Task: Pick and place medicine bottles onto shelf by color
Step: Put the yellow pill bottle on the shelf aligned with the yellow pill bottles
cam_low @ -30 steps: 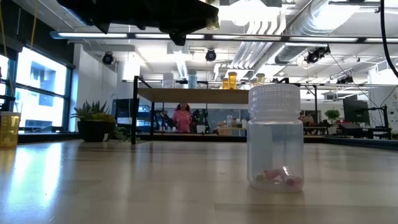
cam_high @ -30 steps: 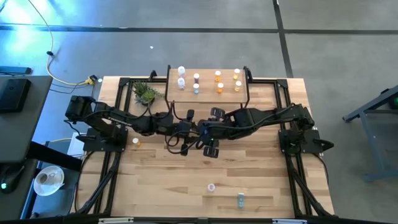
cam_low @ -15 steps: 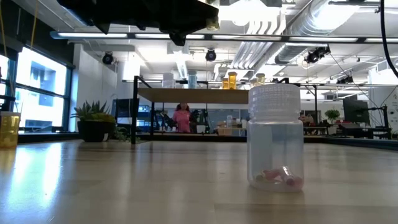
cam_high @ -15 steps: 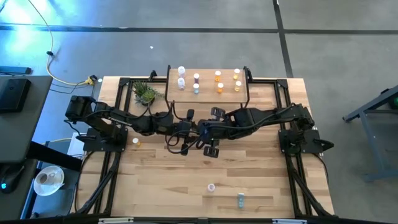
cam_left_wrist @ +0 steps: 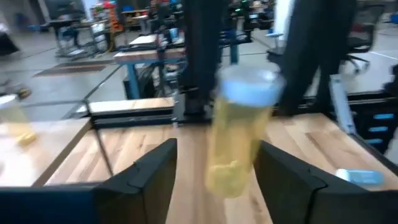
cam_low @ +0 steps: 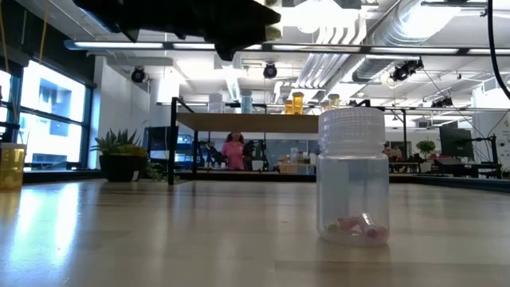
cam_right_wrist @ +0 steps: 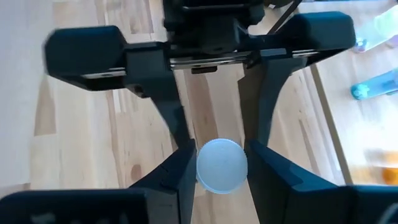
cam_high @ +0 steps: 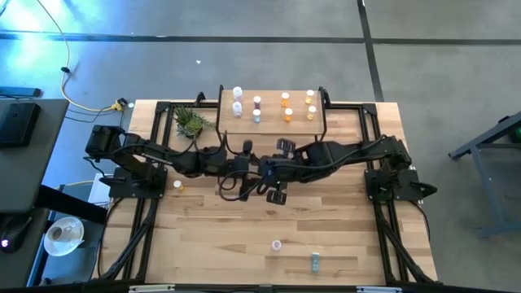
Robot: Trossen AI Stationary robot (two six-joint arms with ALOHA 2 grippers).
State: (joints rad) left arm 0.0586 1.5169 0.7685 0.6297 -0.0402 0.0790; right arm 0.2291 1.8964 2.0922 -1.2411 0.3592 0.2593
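We saw both arms meeting over the middle of the worktop (cam_high: 203,244), just in front of the shelf (cam_high: 273,122). A yellow bottle (cam_left_wrist: 239,134) with a pale cap hung between the two hands. The left hand (cam_left_wrist: 214,171) had its fingers (cam_left_wrist: 152,171) spread apart, standing clear of the bottle on both sides. The right hand (cam_right_wrist: 219,165) was clamped on that same bottle, a finger pressed against each side of the cap.

On the shelf, white bottles (cam_high: 237,99) stood at the left, orange bottles (cam_high: 286,107) and yellow ones at the right, others between. A pink-tinted bottle (cam_low: 353,177) stood upright near the front edge of the worktop, a teal bottle (cam_high: 315,260) lying near it. Another yellow bottle (cam_high: 177,185) stood at the left, and a potted plant (cam_high: 190,121) sat left of the shelf.
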